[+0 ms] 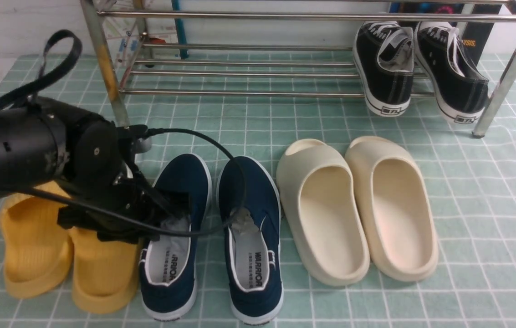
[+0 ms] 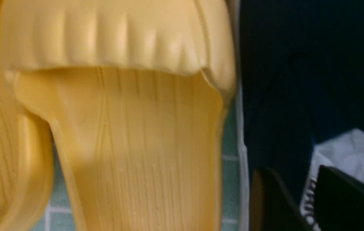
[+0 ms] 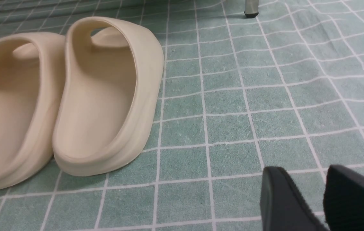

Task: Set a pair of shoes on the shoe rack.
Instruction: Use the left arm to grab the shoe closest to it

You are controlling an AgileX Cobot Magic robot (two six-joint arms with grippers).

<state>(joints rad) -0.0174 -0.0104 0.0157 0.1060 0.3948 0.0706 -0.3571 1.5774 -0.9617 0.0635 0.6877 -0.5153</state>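
So, left jaws sit slightly parted astride the collar of the left navy shoe (image 1: 184, 180), gripping nothing yet. Its mate (image 1: 262, 196) lies just right of them, both toes aimed at the rack (image 1: 239, 93) ahead. Right jaws, parted and empty, hang farther off.

green checked cloth (image 1: 490, 205) | navy slip-ons (image 1: 251, 196) | yellow slides (image 1: 34, 246) | cream slides (image 1: 330, 214) | rack (image 1: 285, 17)

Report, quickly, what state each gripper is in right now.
Left gripper: fingers straddle a navy shoe at its collar; not clamped yet.
Right gripper: fingers slightly apart, holding nothing.
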